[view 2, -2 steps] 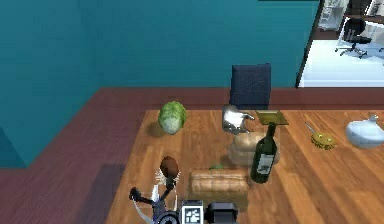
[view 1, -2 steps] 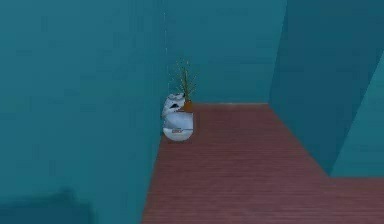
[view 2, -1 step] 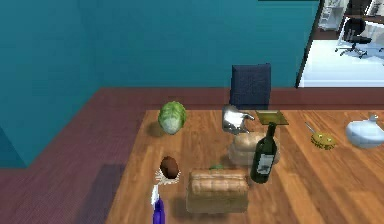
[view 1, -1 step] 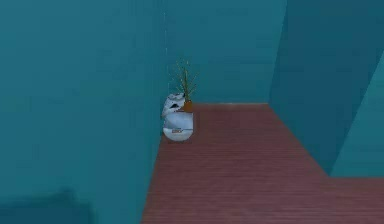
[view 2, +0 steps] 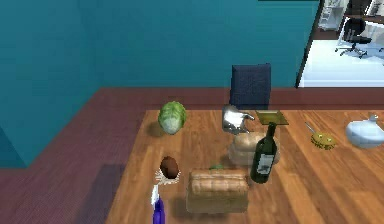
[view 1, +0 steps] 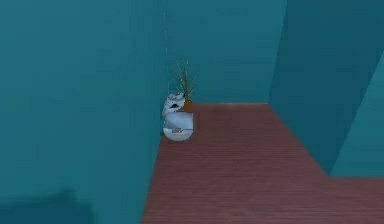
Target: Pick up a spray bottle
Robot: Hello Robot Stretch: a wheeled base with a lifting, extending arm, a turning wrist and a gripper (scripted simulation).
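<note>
Spray bottle [view 2: 157, 205]: a slim blue-violet body with a white head, at the bottom edge of the arm side view, left of centre. It stands upright near the left edge of a wooden table [view 2: 300, 190]. Its long axis runs straight up the frame, and the bottom edge cuts off its base. I cannot tell which way the nozzle points. I cannot tell how my fingers stand.

Just right of the spray bottle lies a tan loaf of bread [view 2: 218, 190], its length running across the frame. Just above the bottle's head sits a small brown rounded thing [view 2: 170, 166]. To the right of the loaf a dark green wine bottle [view 2: 265, 155] stands upright, with a pale tan lump [view 2: 245, 148] close behind it.

Farther up the tabletop there is a round green head of lettuce [view 2: 173, 117] at centre left. A small white and grey object [view 2: 235, 120] is in the middle, with a flat olive piece [view 2: 272, 118] beside it. Toward the right are a small yellowish item [view 2: 322, 138] and a white and pale blue dish [view 2: 365, 130] at the frame's edge.

Behind the table a dark blue chair [view 2: 250, 85] stands against a teal wall [view 2: 150, 45]. At the upper right a bright opening shows a black office chair [view 2: 355, 30].

In the forward view a reddish plank floor [view 1: 240, 170] runs to a corner of teal walls. A small orange pot with thin stalks sits there at centre, behind a round white object.
</note>
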